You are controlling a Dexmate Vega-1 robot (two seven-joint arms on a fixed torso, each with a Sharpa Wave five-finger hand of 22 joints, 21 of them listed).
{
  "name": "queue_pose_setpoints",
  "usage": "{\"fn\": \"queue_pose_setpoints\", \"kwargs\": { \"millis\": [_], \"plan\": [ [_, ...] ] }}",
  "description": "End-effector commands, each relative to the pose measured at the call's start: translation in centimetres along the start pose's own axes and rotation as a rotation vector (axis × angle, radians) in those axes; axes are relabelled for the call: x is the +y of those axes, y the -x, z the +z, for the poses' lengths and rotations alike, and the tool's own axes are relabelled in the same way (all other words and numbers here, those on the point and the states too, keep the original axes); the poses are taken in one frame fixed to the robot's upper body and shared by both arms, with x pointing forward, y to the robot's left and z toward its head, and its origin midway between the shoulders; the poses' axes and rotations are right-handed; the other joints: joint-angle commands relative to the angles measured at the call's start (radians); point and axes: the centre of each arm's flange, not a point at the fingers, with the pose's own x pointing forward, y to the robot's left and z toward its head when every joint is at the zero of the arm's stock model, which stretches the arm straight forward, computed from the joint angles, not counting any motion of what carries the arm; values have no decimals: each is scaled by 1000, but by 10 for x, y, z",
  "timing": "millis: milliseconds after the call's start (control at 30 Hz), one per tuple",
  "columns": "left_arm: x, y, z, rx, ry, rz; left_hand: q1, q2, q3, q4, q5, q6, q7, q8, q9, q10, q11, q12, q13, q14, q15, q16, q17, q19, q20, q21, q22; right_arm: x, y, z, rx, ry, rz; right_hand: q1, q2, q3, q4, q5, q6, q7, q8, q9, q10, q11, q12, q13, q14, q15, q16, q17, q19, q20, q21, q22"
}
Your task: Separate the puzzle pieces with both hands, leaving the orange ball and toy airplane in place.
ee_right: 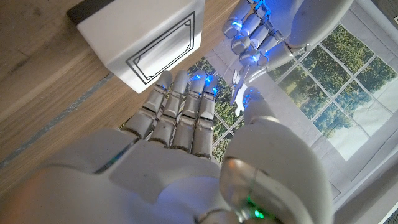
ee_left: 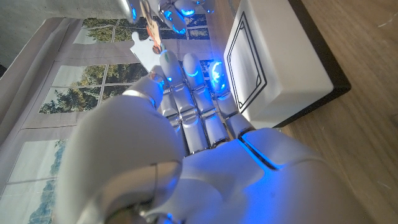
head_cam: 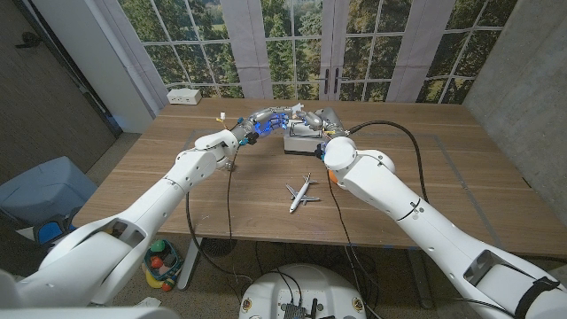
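Observation:
Above the white box [head_cam: 299, 142] at the table's far middle, my left hand [head_cam: 259, 124] and right hand [head_cam: 312, 118] meet fingertip to fingertip. In the left wrist view, a white puzzle piece with orange print [ee_left: 144, 46] is pinched at my left hand's [ee_left: 186, 118] fingertips, with the right hand's fingers [ee_left: 177, 9] just beyond it. In the right wrist view, a small white piece [ee_right: 238, 92] sits between my right hand's [ee_right: 186, 124] thumb and fingers, facing the left hand [ee_right: 264, 25]. I cannot tell whether the pieces are still joined. The toy airplane [head_cam: 301, 193] lies nearer me. The orange ball [head_cam: 330, 175] peeks out beside my right forearm.
The white box [ee_left: 267, 68] has a black base and stands right under both hands. A white socket block [head_cam: 184, 95] lies at the back left edge. Black cables [head_cam: 416, 151] run over the table on the right. Bare wood [head_cam: 133, 177] spreads to the left.

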Motion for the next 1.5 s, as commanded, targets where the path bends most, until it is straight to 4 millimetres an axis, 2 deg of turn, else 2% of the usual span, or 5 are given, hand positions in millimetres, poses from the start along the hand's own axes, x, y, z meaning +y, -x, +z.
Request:
{"fn": "queue_pose_setpoints", "kwargs": {
  "millis": [33,200,367,600,1500],
  "plan": [
    [-2,0,3,-1,-33,-16,8,3,-7,-1,8,42,20,4,222,4,-6,-3,2,-3,-86,-2,4,-6,-36,3,3,3,-3,2,-14,-18,-9,25,12,6,-2,3,37,8,18,14,32,-7,39,33,33,-63,18,21,23,-2,18,6],
    [-3,-1,2,7,-43,-25,7,3,-6,-1,9,42,20,1,223,4,-7,-4,3,-2,-89,-5,0,-8,-36,3,3,5,-4,2,-17,-23,-9,43,24,13,-4,5,61,3,31,25,42,-13,65,57,46,-72,26,35,27,-9,26,8],
    [-5,-2,2,9,-44,-30,7,2,-7,-1,9,43,21,-1,223,6,-6,-6,1,-2,-88,-5,-1,-8,-35,4,2,6,-5,2,-23,-26,-16,87,37,30,-14,10,89,-7,48,40,61,-33,104,91,75,-86,37,52,38,-18,41,11],
    [-7,-3,2,5,-55,-36,8,3,-8,-1,9,43,21,-3,226,3,-8,-8,4,-3,-88,-5,-2,-9,-37,4,2,5,-5,2,-35,-39,-31,186,66,72,-23,23,153,-25,87,70,99,-63,176,156,133,-120,61,88,52,-39,70,17],
    [-6,5,7,-75,-140,66,7,3,-6,-1,9,45,17,-12,236,6,-6,-14,5,-2,-89,-6,-1,-10,-39,4,-1,1,3,-2,-53,-38,-27,219,58,82,-8,22,170,-21,115,106,107,-58,227,212,156,-131,59,124,46,-41,104,24]
  ]
}}
